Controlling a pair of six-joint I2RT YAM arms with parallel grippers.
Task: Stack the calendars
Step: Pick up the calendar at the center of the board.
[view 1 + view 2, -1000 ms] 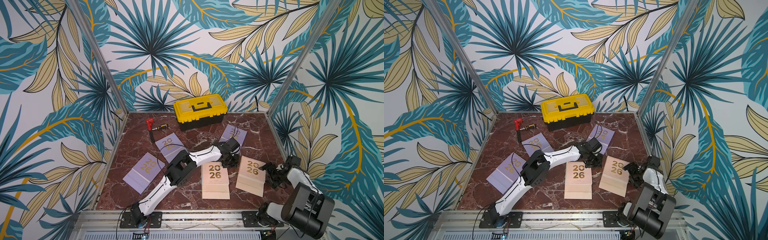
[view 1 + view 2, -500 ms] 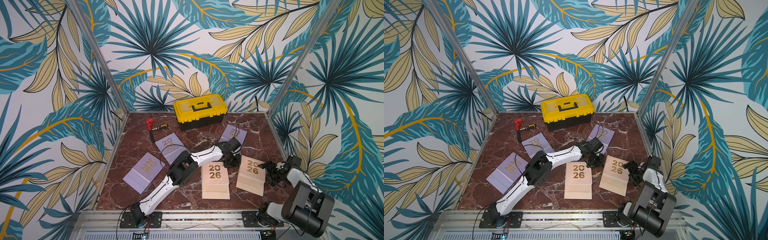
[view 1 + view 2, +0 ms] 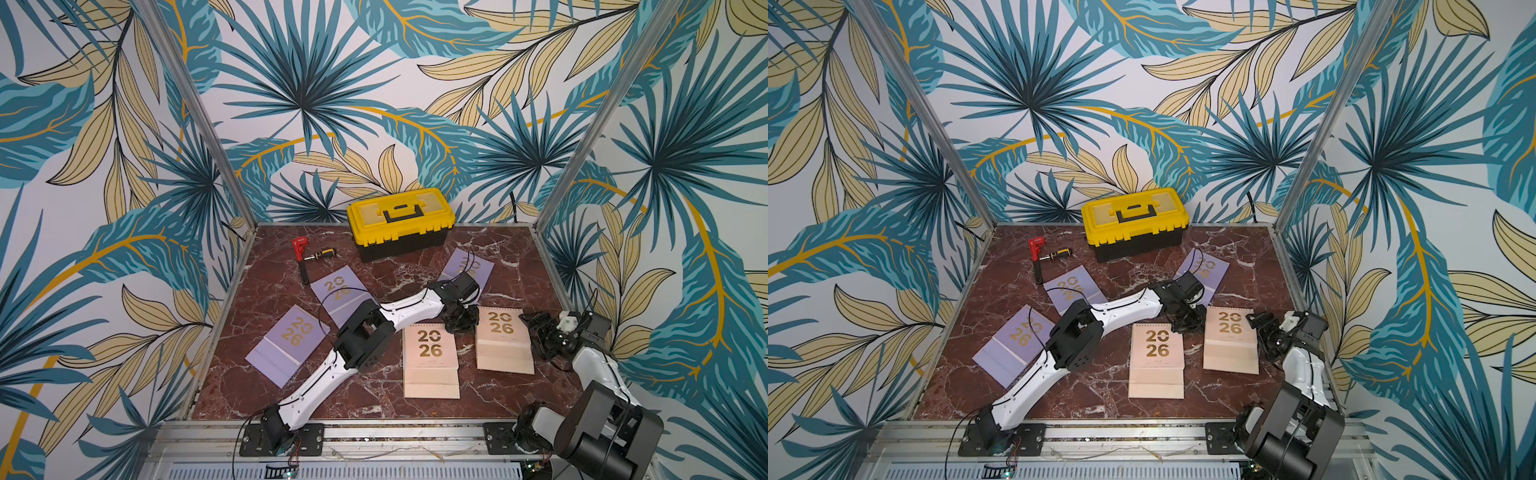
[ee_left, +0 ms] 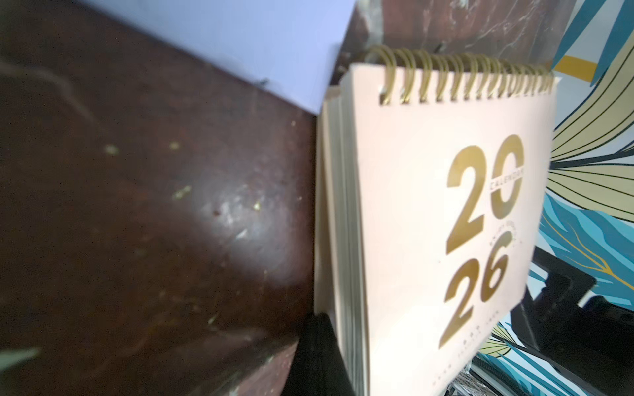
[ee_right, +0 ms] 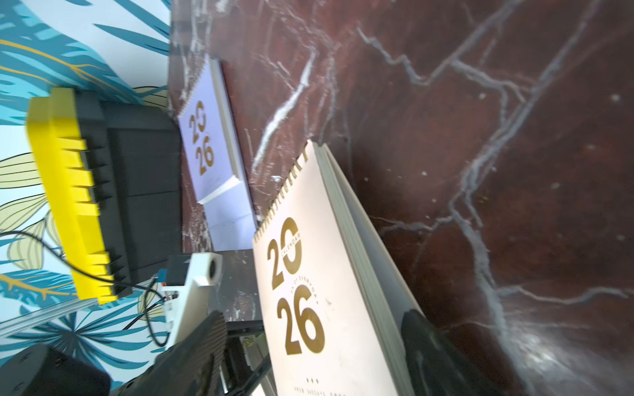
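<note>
Five calendars are on the marble table [image 3: 374, 399]. Two are peach-pink, one in the middle [image 3: 430, 357] and one to its right [image 3: 503, 349] [image 3: 1229, 345]. Three are lavender [image 3: 291, 336] [image 3: 338, 291] [image 3: 465, 266]. My left gripper [image 3: 457, 324] [image 4: 319, 343] is shut, and its black tip rests against the left page edge of the right peach calendar [image 4: 429, 223]. My right gripper [image 3: 536, 330] [image 5: 312, 319] is open at that calendar's right side. The calendar [image 5: 326, 274] lies between its fingers [image 5: 195, 349], and the textured pad stands apart from the cover.
A yellow-and-black toolbox [image 3: 401, 222] stands at the back. A red tool [image 3: 299, 245] and a screwdriver [image 3: 318, 254] lie at the back left. Metal frame posts and papered walls close in the table. My left arm [image 3: 365, 332] stretches across the middle.
My right gripper has risen and moved toward the back along the right peach calendar's right side and its jaws have narrowed slightly. The left gripper has stayed shut at the calendar's left edge.
</note>
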